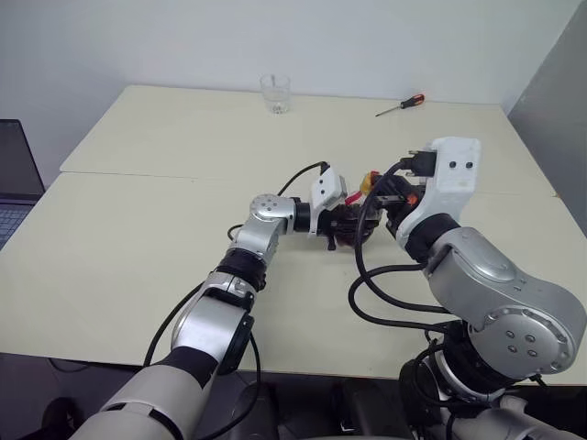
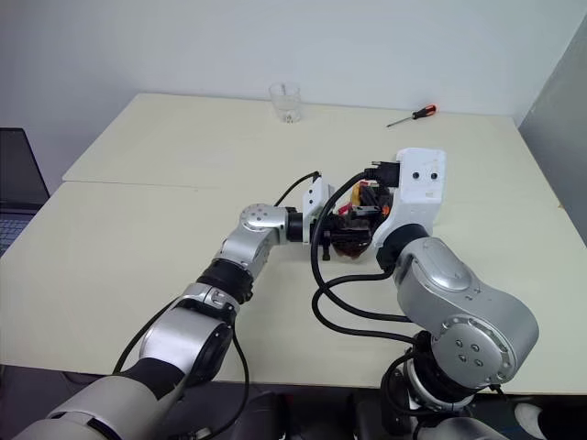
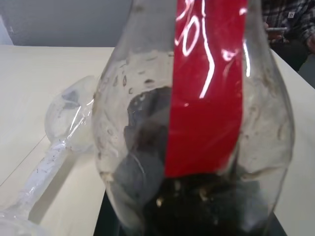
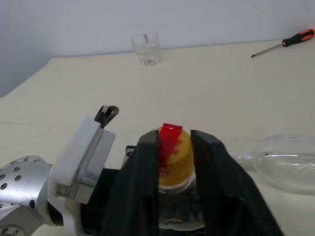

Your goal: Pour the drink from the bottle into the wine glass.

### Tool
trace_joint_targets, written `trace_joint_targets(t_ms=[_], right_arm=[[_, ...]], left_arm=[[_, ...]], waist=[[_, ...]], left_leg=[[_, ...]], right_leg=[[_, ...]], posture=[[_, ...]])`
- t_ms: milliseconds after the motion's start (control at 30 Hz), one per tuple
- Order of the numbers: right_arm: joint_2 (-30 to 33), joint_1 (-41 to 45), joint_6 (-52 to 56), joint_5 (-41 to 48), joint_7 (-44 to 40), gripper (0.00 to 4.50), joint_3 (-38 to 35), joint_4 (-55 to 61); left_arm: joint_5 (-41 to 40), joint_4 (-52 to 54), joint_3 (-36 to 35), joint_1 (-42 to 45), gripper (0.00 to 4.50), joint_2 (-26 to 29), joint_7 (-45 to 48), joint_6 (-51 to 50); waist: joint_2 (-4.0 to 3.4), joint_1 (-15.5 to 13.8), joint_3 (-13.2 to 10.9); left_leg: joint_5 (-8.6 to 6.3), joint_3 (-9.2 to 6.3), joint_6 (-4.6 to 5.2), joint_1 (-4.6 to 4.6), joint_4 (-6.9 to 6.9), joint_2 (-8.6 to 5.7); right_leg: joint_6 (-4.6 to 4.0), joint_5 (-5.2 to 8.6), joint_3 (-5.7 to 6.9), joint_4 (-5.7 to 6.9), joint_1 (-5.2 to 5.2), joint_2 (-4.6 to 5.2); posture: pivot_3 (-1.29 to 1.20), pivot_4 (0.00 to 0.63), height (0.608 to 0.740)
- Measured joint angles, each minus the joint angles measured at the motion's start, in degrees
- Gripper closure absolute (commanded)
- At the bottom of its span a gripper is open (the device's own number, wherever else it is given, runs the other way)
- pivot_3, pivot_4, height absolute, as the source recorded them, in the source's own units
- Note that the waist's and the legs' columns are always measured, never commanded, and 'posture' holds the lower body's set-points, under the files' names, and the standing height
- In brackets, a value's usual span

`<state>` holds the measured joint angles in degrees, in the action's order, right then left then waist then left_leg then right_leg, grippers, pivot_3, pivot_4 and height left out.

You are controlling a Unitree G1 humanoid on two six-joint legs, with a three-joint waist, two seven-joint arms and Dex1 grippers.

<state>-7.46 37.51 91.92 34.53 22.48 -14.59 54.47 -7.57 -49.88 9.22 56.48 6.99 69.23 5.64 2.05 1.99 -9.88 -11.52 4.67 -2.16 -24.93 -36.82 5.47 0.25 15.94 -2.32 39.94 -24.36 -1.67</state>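
Observation:
The bottle point(image 3: 206, 98) is clear and round-bodied with a red label, and the dark drink point(image 3: 197, 206) sits low inside it. It is held up over the table's middle, with my left gripper point(image 1: 345, 223) shut on its body from the left. My right gripper point(image 4: 174, 150) is shut on the bottle's yellow-and-red cap point(image 4: 173, 162), one black finger point(image 4: 147, 172) on each side. The wine glass point(image 4: 288, 162) lies on its side on the table just right of the bottle. Its bowl and stem point(image 3: 61, 128) show past the bottle in the left wrist view.
A short clear tumbler point(image 1: 275, 93) stands at the table's far edge. A screwdriver with an orange and black handle point(image 1: 401, 104) lies at the far right. A laptop point(image 1: 14, 174) sits off the table's left side. A seam point(image 1: 165, 176) runs across the cream table.

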Motion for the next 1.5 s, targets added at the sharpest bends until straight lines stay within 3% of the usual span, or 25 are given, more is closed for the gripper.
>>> trace_joint_targets(t_ms=[300,433,600,933,1033,1167,1500], right_arm=[[0.1,0.0,0.1,-0.6,-1.1,4.50,-0.6,0.0],[0.7,0.0,0.1,-0.7,-2.0,3.65,-2.4,0.0],[0.8,0.7,0.1,-0.8,-2.4,1.91,-2.8,0.0],[0.2,1.4,0.1,-0.4,-2.5,1.86,-2.2,0.0],[0.1,1.4,0.1,0.3,-2.8,1.26,-2.1,0.0],[0.1,1.3,0.1,0.7,-3.2,0.03,-2.0,0.0],[0.1,1.3,0.1,0.9,-3.4,0.00,-1.6,-0.1]], left_arm=[[0.0,0.0,-0.1,0.0,3.65,0.2,0.0,0.0],[-0.1,0.0,-0.7,0.0,3.65,0.3,0.0,0.1],[-0.1,0.0,-0.7,0.0,3.65,0.4,0.0,0.1],[-0.1,0.1,-0.7,0.0,3.65,0.6,0.0,0.1],[-0.1,0.1,-0.7,0.0,3.65,0.5,0.0,0.1],[-0.1,0.1,-0.7,0.0,3.65,0.4,0.0,0.1],[-0.1,0.2,-0.7,0.0,3.65,0.4,0.1,0.0]], waist=[[0.00,0.0,0.0],[0.00,0.0,0.0],[0.00,0.0,0.0],[0.00,0.0,0.0],[0.00,0.0,0.0],[0.00,0.0,0.0],[0.00,0.0,0.0]], left_leg=[[0.00,0.00,0.00,0.00,0.01,0.00],[0.00,0.01,0.00,0.00,0.02,0.00],[0.00,0.01,0.00,0.00,0.03,0.00],[0.00,0.00,0.00,0.00,0.05,0.00],[0.00,0.01,0.00,0.00,0.06,0.00],[0.00,0.01,0.00,0.00,0.06,0.00],[0.00,0.01,0.00,0.00,0.08,0.00]], right_leg=[[0.00,0.00,0.00,-0.01,0.00,0.00],[0.00,0.00,-0.01,-0.01,0.00,0.00],[0.00,0.00,0.00,-0.02,-0.01,0.00],[0.00,0.00,0.00,-0.04,-0.01,0.00],[0.00,0.00,0.00,-0.04,-0.01,0.00],[0.00,0.00,0.00,-0.04,-0.01,0.00],[0.00,0.00,0.00,-0.06,-0.01,0.00]], posture=[[0.00,0.150,0.740],[0.00,0.150,0.740],[0.00,0.150,0.740],[0.00,0.150,0.740],[0.00,0.150,0.740],[0.00,0.150,0.740],[0.00,0.150,0.740]])
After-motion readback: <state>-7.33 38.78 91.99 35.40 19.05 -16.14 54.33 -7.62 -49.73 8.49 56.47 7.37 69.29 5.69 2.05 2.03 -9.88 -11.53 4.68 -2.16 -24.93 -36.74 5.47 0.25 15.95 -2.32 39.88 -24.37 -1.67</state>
